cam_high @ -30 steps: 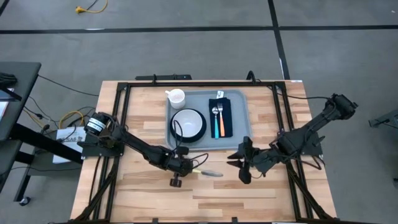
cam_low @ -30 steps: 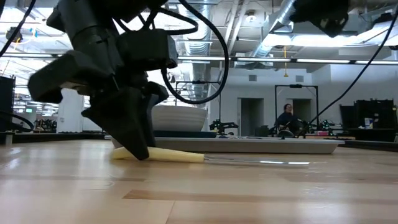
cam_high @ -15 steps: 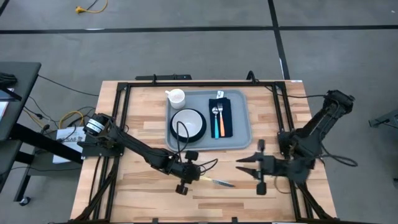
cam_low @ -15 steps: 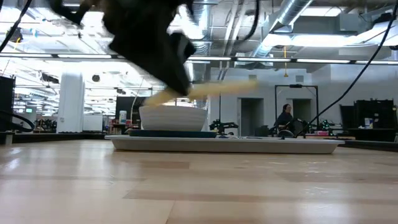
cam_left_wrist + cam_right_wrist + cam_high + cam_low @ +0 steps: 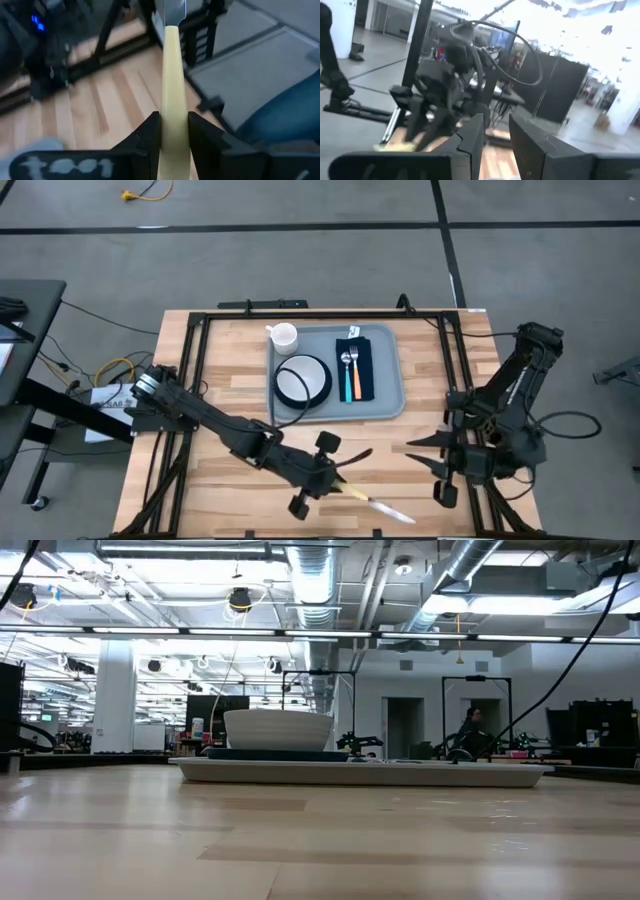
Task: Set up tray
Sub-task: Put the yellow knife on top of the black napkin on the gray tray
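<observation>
A knife with a pale yellow handle (image 5: 352, 490) and a silver blade (image 5: 392, 511) hangs above the table's near middle, with my left gripper (image 5: 335, 478) shut on it. The grey-blue tray (image 5: 385, 395) lies at the far middle. On it are a white bowl (image 5: 302, 378) on a dark plate, a white mug (image 5: 283, 336), and a navy napkin (image 5: 362, 370) with a spoon and a fork. My right gripper (image 5: 425, 455) hovers at the near right, open, with nothing between its fingers (image 5: 472, 137). The low view shows the tray (image 5: 360, 772) and no gripper. My left gripper pinches the knife's yellow handle (image 5: 173, 107) between its two fingers (image 5: 150, 135). The handle lies along the fingers and sticks out ahead of them, blade (image 5: 174, 10) foremost. The fingers slant down toward the near right. The knife is lifted clear of the table.
Black frame rails (image 5: 195, 370) run along the table's left, far and right sides. Bare wood lies in front of the tray toward the near edge (image 5: 250, 510). A person (image 5: 470, 730) stands far off in the room behind.
My left gripper has risen from the table with the knife and gone toward the near right; the knife, which lay on the wood, now hangs clear, blade toward the near right. My right gripper has drawn back toward the right edge, risen and rolled.
</observation>
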### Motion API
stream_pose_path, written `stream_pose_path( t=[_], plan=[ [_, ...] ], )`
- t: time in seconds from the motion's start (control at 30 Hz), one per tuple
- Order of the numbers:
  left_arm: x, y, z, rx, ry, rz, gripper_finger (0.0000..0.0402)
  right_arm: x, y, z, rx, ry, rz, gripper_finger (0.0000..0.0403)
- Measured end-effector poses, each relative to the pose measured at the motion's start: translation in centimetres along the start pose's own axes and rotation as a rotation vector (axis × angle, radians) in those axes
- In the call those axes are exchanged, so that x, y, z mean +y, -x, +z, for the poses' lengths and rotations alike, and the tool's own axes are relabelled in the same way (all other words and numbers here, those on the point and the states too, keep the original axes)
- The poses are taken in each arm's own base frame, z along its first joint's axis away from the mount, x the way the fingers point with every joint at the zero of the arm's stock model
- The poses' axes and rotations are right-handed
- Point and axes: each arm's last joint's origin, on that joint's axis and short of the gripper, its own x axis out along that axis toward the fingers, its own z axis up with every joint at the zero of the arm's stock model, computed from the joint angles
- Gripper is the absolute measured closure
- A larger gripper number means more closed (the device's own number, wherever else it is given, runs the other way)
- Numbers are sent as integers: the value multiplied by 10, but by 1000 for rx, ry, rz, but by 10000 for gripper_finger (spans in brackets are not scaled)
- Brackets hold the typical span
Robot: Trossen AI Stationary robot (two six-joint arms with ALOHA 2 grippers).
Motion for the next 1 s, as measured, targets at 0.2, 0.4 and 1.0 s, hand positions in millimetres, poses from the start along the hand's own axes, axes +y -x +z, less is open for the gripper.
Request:
stream_pose_path(
  t=[0.2, 0.4, 1.0],
  plan=[
    [-4, 33, 43, -88, -4, -8, 332, -12, 1, 16, -98, 70, -47, 317],
    [-5, 60, 69, -135, -34, 23, 331, -25, 2, 28, -226, 118, -86, 317],
    [43, 122, 113, -290, 13, 178, 331, -44, -59, 4, -346, 107, -11, 317]
  ],
)
